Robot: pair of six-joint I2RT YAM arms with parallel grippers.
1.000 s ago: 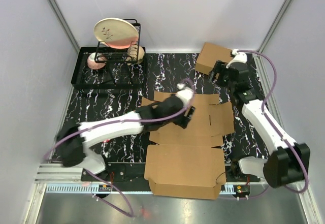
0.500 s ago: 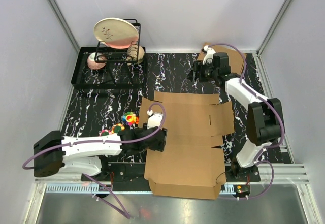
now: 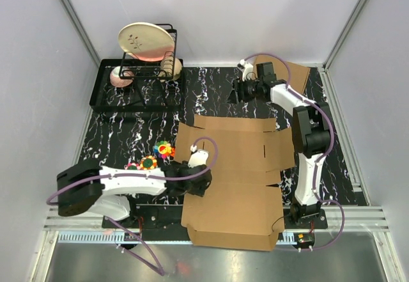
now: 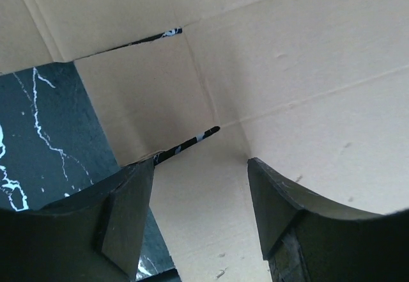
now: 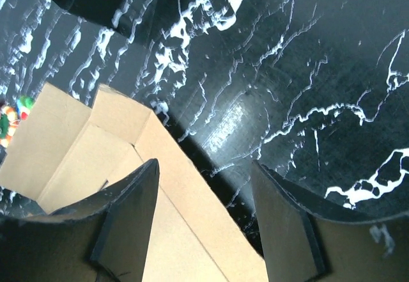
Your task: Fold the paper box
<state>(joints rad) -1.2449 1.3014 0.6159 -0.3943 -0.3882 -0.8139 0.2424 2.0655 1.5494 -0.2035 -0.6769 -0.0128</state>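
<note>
At the far left the dish rack (image 3: 137, 84) with its upright plate (image 3: 146, 41) sits as it did 1 second ago, apart from the work. The left arm (image 3: 128, 183) has drawn back from over the middle of the paper box (image 3: 239, 167) to its left edge, uncovering a small colourful toy (image 3: 156, 154) on the counter (image 3: 211, 93). The left jaws stand apart with nothing between them, poised over a slot (image 4: 188, 144) by a side flap. The box is a flat, unfolded sheet in the middle of the counter. Its long axis runs from near to far, 1 end reaching over the counter's front edge and the other pointing at the back wall. The right arm (image 3: 300, 109) has swung left, away from the made-up second box (image 3: 295, 74), and its jaws, also apart and empty, hang beyond the sheet's far edge. Both arms now look placed at flaps, so folding seems about to begin, with no wall raised yet
</note>
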